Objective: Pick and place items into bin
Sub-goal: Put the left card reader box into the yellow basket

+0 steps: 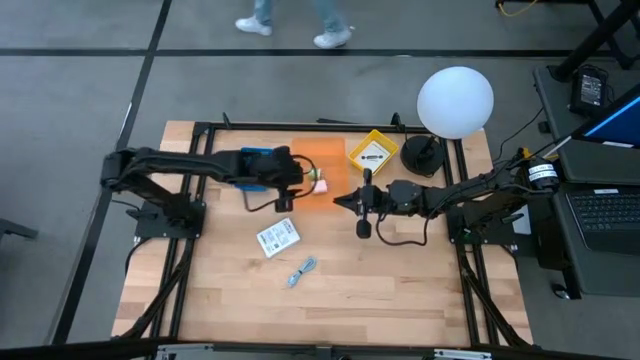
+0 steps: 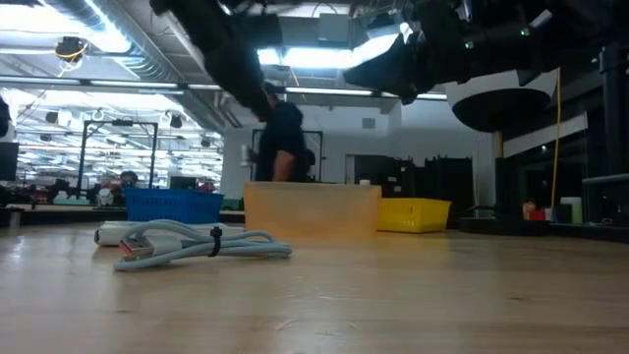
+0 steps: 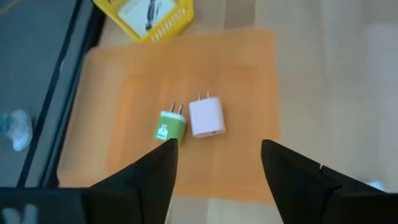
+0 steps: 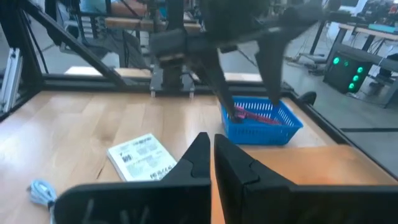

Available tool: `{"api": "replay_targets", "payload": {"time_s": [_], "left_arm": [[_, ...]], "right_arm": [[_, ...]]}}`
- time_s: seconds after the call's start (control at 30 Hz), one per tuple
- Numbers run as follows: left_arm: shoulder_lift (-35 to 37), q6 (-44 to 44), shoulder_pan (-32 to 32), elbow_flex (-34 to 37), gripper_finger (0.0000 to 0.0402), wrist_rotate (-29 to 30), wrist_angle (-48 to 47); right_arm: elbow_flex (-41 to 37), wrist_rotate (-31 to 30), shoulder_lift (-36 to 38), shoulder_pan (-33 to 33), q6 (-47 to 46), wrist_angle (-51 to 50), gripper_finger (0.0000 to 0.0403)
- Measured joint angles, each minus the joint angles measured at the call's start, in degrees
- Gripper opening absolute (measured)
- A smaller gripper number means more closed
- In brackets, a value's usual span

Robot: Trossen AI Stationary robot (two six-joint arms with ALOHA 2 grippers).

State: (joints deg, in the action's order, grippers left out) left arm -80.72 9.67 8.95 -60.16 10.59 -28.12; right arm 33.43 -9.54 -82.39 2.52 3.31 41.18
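Observation:
A pink cube-shaped plug (image 3: 206, 117) and a small green plug (image 3: 170, 126) lie side by side on the floor of the orange bin (image 3: 124, 81), which stands mid-table (image 1: 322, 152). My left gripper (image 3: 217, 168) hangs open above the bin's near part (image 1: 305, 180), both fingers clear of the plugs. A white printed packet (image 1: 278, 237) and a light-blue cord (image 1: 302, 270) lie flat on the wood nearer the front. My right gripper (image 4: 210, 163) is shut and holds nothing, hovering level just right of the bin (image 1: 342, 203).
A blue basket (image 4: 261, 121) with a dark-red cord in it stands left of the bin. A yellow basket (image 1: 372, 155) holding a white packet stands at the bin's right far corner. The white globe lamp (image 1: 455, 100) is at the back right. A person walks beyond the table.

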Motion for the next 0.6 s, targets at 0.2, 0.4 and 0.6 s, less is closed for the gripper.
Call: {"api": "replay_targets", "payload": {"time_s": [0.2,0.4,0.6], "left_arm": [[5.66,-4.06,-4.35,-0.02,0.0224,0.02,-5.23],[6.62,-14.15,-10.11,-0.02,0.0223,0.26,-14.1],[4.63,-23.66,-15.72,1.22,0.0223,2.78,-19.17]], "right_arm": [[0.0,0.0,0.0,0.31,-0.04,1.44,0.0005],[0.0,0.04,0.0,0.72,0.07,1.55,0.0005],[0.0,0.11,0.0,0.72,0.0,2.29,0.0005]]}}
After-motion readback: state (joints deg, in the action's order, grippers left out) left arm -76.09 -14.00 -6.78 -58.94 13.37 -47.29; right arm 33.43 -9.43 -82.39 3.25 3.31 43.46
